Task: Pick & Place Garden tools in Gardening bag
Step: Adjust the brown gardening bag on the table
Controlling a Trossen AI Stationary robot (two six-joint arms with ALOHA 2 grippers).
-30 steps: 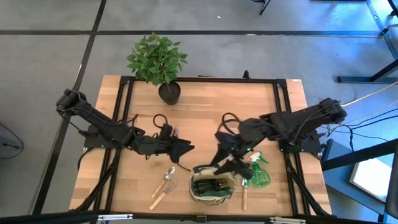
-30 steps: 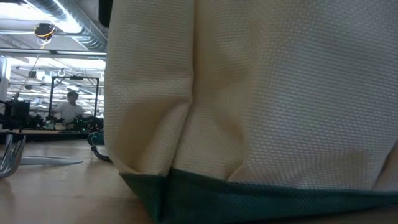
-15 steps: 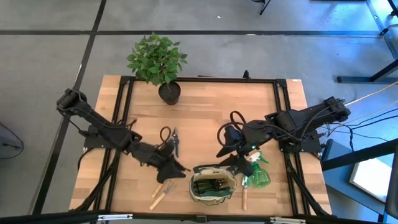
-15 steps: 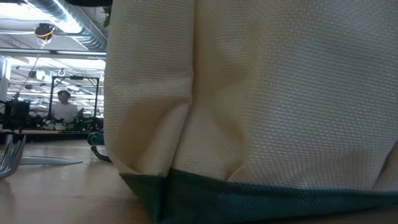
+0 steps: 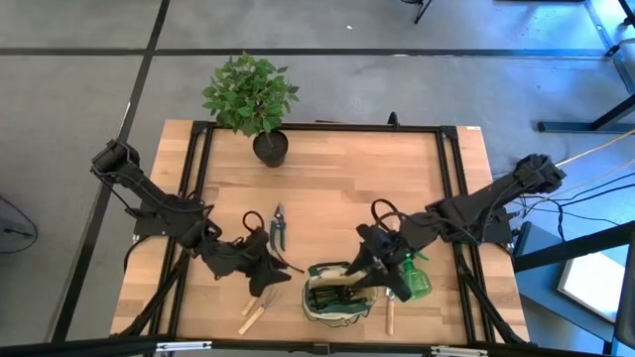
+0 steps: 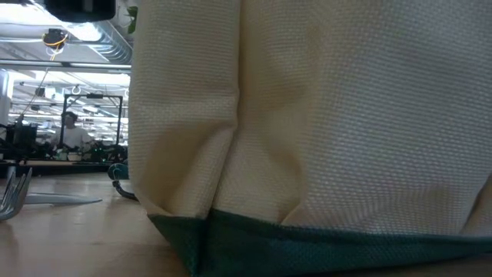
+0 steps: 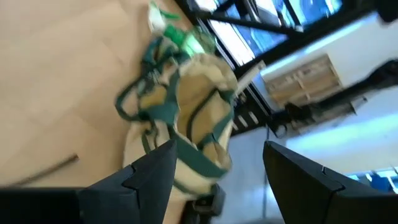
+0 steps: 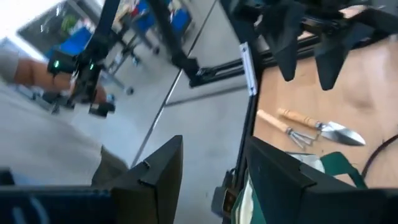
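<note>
Wooden table, plant pot at back. Left claw, fingers apart & empty, hangs over the wood-handled metal trowel + fork, just left of the olive-tan fabric bag. Handles point away from bag. Right claw open, empty, at bag's edge.

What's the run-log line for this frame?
left gripper: open, over wooden-handled trowel | right gripper: open, beside olive-green fabric gardening bag | dark-handled pruners: on table
</note>
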